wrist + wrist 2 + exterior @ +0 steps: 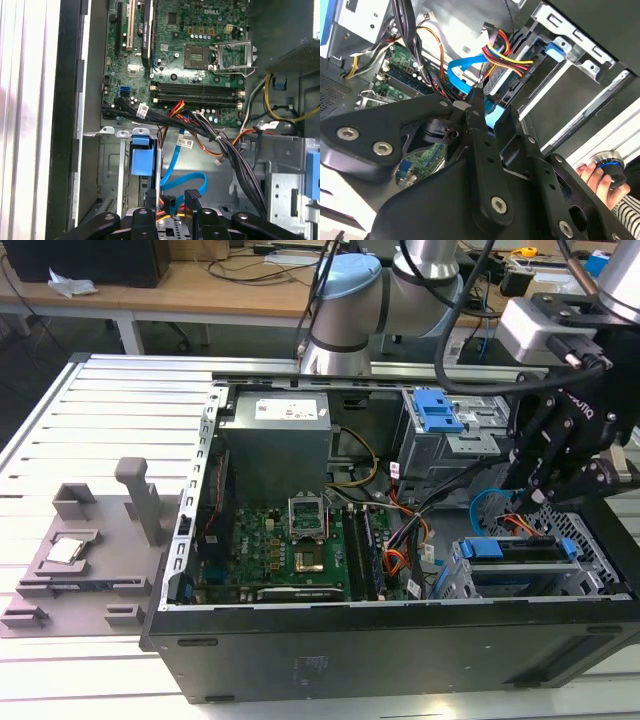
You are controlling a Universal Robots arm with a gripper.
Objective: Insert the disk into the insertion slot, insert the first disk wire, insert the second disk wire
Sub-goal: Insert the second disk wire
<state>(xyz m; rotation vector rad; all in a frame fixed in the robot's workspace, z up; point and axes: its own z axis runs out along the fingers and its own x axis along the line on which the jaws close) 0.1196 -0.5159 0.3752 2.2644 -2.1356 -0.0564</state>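
Exterior view: my arm's silver and pale-blue joint [345, 300] stands behind the open black computer tower [400, 650], which lies on its side on the slatted aluminium table [120, 400]. My black gripper [528, 502] points down just above the insertion slot [520, 585], a low silver-grey perforated drive cage at the case's end on the exterior view's right. The disk [508, 549], a flat drive in a bright blue plastic carrier, sits inside that slot. A blue flat cable [485, 502] curls just beside my gripper. Farther back is a taller grey cage with a blue clip [437, 410]. The green motherboard [290, 550] and grey power supply box [275, 435] fill the middle. A grey fixture plate [90, 570] lies off the case on the exterior view's left.

Second wrist view: this one adds a person's hand [597, 175] on a round black knob with a blue ring [611, 167], beside the case. My fingers [476, 107] are half open, with a light blue piece between them. A red, yellow and black wire bundle [502, 55] lies just past the tips.

First wrist view: the blue flat cable loops down from the motherboard side. Its dark plug end sits in the gap of my gripper [171, 197], but I don't have hold of it yet.
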